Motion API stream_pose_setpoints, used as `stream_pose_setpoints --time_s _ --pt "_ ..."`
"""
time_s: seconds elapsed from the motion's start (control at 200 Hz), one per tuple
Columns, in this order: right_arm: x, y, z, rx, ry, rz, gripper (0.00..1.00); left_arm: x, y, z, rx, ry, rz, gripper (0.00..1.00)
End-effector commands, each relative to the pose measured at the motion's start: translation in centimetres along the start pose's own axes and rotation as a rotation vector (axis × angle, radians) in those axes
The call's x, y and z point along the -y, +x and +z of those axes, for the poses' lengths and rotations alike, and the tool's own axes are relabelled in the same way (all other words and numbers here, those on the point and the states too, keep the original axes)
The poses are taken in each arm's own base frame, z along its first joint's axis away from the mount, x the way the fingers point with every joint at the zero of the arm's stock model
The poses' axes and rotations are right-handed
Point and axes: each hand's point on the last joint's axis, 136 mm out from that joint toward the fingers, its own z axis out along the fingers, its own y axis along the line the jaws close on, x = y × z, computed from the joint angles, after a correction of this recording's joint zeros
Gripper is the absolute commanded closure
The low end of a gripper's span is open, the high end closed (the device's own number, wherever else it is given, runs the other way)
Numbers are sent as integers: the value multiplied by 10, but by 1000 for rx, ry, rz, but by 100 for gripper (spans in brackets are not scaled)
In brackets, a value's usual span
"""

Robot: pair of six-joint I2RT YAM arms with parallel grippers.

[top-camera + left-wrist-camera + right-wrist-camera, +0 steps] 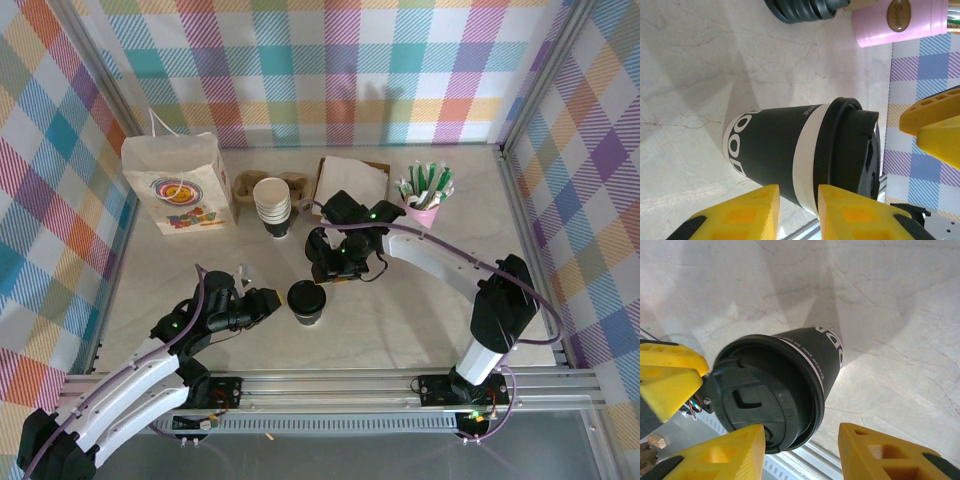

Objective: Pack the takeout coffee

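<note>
- The table [420, 300], pale marble, lies under both pairs of fingers.
- The bag [180, 190], white with a colourful print, stands upright well apart from all the fingers, far beyond the left pair and off to one side.
- The napkin box [350, 178] sits behind the right fingers, near them but not touching.
- The cup stack [272, 207], lidless and cream-rimmed, stands near the right fingers and apart from them.
- The pink cup [428, 207] of green-and-white sticks stands well apart from both pairs, out past the right wrist.
- The coffee [306, 301] stands upright on the table between the two grippers, with its black lid on and a white band under the lid on its dark wall. It is just ahead of the left fingertips and just below the right ones. In the right wrist view, the lid shows in the gap between that pair.
- The right gripper [801, 432] points down at the lid. Its fingers [880, 455] are partly open and pinch nothing. I cannot tell whether one brushes the lid's rim.
- The left gripper [799, 192] faces the coffee from the side, level with its upper part. Its fingers [745, 215] stand a narrow gap apart with nothing pinched between them. The cup's wall is just past their tips, and I cannot tell whether they touch it.
</note>
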Motion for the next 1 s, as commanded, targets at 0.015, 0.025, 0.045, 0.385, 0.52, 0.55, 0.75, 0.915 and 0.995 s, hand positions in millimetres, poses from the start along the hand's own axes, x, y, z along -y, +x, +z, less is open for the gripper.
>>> stream_pose_setpoints --time_s 0.015,0.025,0.045,0.385,0.52,0.55,0.75,0.915,0.995 --pt "-4 1 -10 3 25 -48 56 9 -4 -3 6 18 10 72" --pt "-5 1 -10 2 26 -50 56 10 -4 -3 5 21 10 72" --pt "-7 1 -9 1 25 -57 56 11 -3 -2 -1 25 9 72" --pt "-27 6 -1 -34 32 -133 49 18 0 8 -48 55 -1 74" --pt "-29 8 4 -50 35 -139 47 19 1 9 -53 57 -4 75" --pt "-29 9 6 -54 35 -140 47 19 1 9 -53 58 -4 75" --pt "-28 10 9 -62 44 -134 45 19 0 7 -40 67 -10 75" --pt "-29 10 12 -70 37 -132 44 19 0 7 -38 77 -22 73" --pt "-29 10 14 -74 34 -131 44 19 0 7 -36 81 -27 72"
